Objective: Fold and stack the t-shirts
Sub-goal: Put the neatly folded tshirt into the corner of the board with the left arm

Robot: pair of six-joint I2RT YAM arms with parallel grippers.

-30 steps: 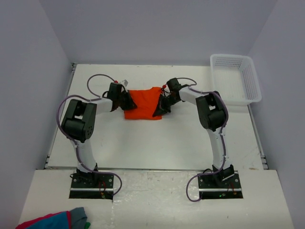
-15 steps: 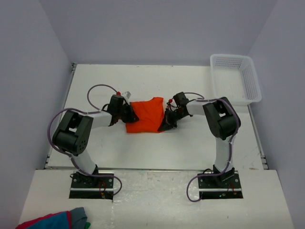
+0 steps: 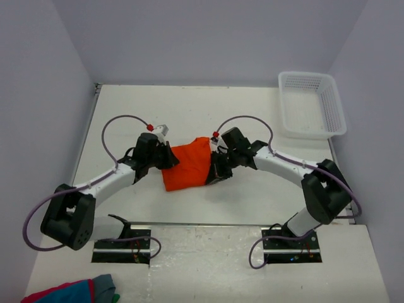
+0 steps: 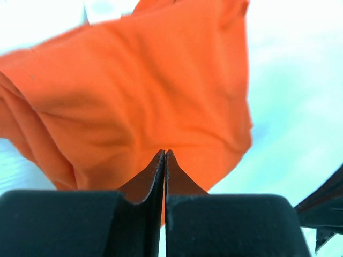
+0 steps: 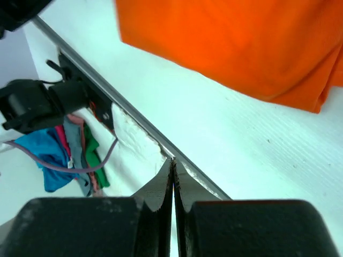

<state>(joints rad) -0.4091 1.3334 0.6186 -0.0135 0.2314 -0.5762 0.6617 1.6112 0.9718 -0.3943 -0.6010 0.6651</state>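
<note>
The orange t-shirt (image 3: pixel 185 167) lies as a small folded bundle, slightly skewed, in the middle of the white table. My left gripper (image 3: pixel 170 161) is at its left edge and my right gripper (image 3: pixel 214 172) at its right edge. In the left wrist view the left gripper (image 4: pixel 164 152) is shut, its tips in front of the t-shirt (image 4: pixel 134 80); no cloth shows between the fingers. In the right wrist view the right gripper (image 5: pixel 172 159) is shut with nothing between its fingers, and the t-shirt (image 5: pixel 241 43) fills the top of the frame away from the tips.
A white mesh basket (image 3: pixel 337 110) stands at the far right corner. A red, blue and grey cloth bundle (image 3: pixel 72 291) lies off the table at the near left, beyond the table's near edge (image 5: pixel 134 124). The left arm's base (image 5: pixel 32 101) sits there too.
Both grippers have moved toward the near edge, still shut, and the t-shirt has come along between them. It now sits lower in the top view and more skewed.
</note>
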